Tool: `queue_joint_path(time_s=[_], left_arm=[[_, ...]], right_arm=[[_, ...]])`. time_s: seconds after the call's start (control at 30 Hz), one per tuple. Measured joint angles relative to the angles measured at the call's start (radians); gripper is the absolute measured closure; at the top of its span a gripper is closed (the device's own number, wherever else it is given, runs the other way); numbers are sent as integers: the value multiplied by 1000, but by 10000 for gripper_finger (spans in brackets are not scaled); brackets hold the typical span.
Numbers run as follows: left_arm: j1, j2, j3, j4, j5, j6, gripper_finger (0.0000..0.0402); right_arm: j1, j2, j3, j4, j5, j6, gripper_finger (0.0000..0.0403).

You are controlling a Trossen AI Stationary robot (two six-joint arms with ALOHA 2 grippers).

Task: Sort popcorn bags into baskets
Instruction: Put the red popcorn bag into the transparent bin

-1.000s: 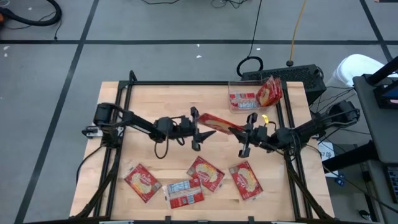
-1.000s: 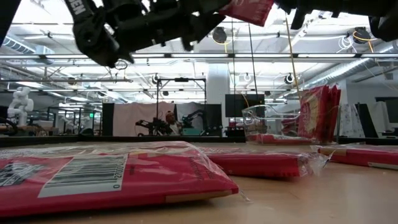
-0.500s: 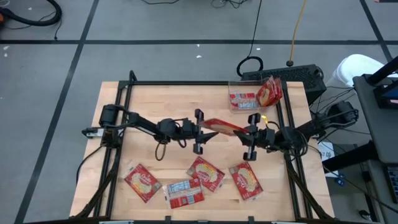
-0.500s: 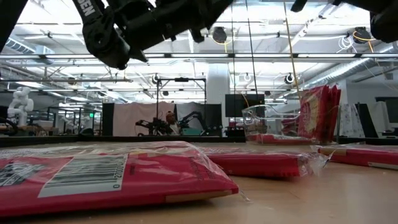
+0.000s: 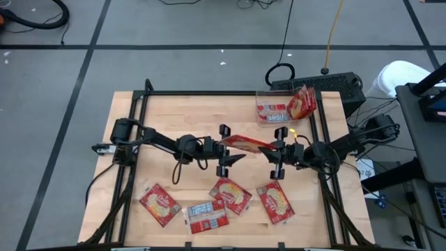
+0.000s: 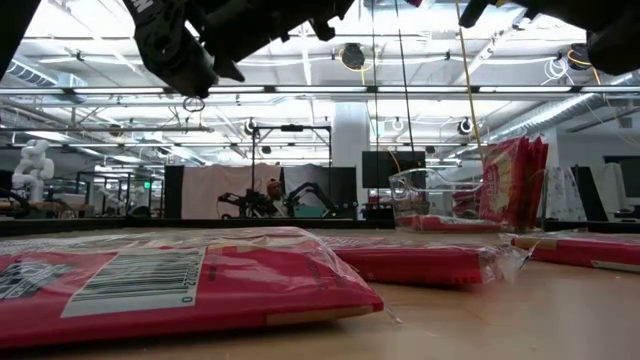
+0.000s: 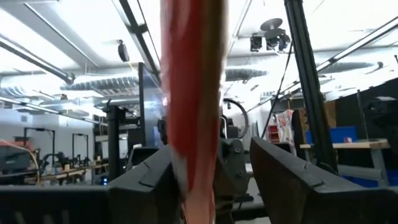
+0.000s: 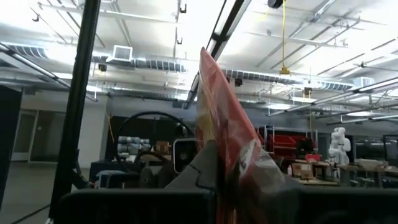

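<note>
Popcorn bag (image 5: 245,143) hangs in the air above the middle of the worktop (image 5: 167,111), stretched between the two hands. Right hand (image 5: 279,151) is clamped shut on the bag's near end, as it was a second ago. Left hand (image 5: 224,150) stands at the bag's other end with the red packet edge-on between its fingers (image 7: 149,180); whether those fingers press on the bag or stand slightly off it cannot be told.

Against the frame one second back, the left hand has slid toward the right arm and its fingers have come in around the bag end, where before they stood spread and short of it. The bag itself now lies flatter and shorter in the high view, and in the low view it has risen out of the top of the picture.

Four more bags lie flat along the near edge of the worktop, unchanged: one at the left (image 5: 160,203), a label-side-up one (image 5: 208,217), one beside it (image 5: 231,195) and one toward the right (image 5: 276,201). Clear basket (image 5: 273,110) sits at the far right corner with bags inside, one leaning upright (image 5: 301,103), as before.
</note>
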Motion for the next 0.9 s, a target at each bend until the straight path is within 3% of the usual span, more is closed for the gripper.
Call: queue_joint_path(time_s=[0.2,0.47,0.6,0.73,0.9], left_arm=[[16,0,1,-7,0,-19,266],[32,-2,1,-51,0,-21,383],[46,-3,-11,-74,0,-38,375],[68,-3,-52,-89,0,-48,378],[119,-2,-117,-120,20,-96,384]], right_arm=[[0,-26,0,2,-2,-14,394],[0,-27,0,0,1,14,394],[19,-29,-3,-19,90,79,379],[53,-59,-32,-84,212,154,335],[100,-150,-54,-316,379,283,267]])
